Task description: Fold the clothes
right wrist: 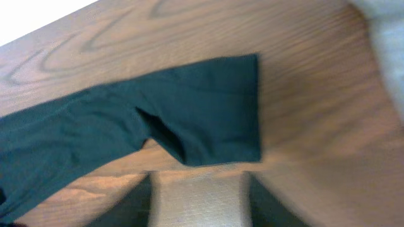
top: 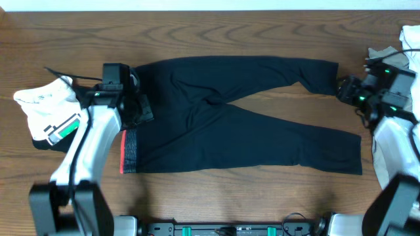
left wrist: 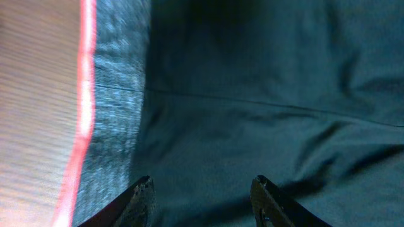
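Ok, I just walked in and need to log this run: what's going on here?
Two robot arms are working on black pants spread flat on the table. The left fingers hover open over the fabric beside the waistband; the right fingers are open near one leg's cuff. Nothing is gripped or folded yet.

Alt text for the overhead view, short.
Black pants lie flat on a wooden table, waistband left, legs splayed right. The left gripper is over the waistband end, the right gripper at the upper leg's cuff.
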Tool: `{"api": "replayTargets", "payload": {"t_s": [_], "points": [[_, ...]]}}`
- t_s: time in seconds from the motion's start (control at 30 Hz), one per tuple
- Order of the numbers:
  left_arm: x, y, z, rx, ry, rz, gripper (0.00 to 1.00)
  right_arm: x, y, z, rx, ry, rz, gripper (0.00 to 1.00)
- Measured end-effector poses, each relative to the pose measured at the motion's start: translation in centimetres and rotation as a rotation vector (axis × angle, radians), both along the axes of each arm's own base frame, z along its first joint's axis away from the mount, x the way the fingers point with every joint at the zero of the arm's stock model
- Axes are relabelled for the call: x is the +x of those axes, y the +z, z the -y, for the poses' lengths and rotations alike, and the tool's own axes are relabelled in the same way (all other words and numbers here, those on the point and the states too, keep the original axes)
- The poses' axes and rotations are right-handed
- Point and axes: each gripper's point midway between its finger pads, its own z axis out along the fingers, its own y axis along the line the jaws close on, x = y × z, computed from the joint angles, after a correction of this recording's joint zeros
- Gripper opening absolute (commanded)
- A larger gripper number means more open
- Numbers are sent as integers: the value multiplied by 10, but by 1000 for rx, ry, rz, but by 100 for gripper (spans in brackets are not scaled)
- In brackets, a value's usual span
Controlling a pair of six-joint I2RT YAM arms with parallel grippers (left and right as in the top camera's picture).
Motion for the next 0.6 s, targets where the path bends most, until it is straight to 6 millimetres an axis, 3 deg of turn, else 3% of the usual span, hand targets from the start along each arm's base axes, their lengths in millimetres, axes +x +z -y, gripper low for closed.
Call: {"api": "replayTargets", "payload": {"t_s": [0.17, 0.33, 0.53, 0.6], "points": [[-3, -42, 9, -19, -33, -118, 52, 16, -46, -29, 30, 84, -53, 24], [-13, -72, 18, -21, -62, -213, 52, 24, -80, -39, -3, 80, -123, 32], [-15, -78, 25, -17, -86, -231, 52, 40, -108, -29, -84, 32, -183, 34], [-16, -78, 26, -17, -88, -236, 52, 44, -110, -25, -99, 19, -183, 35]]}}
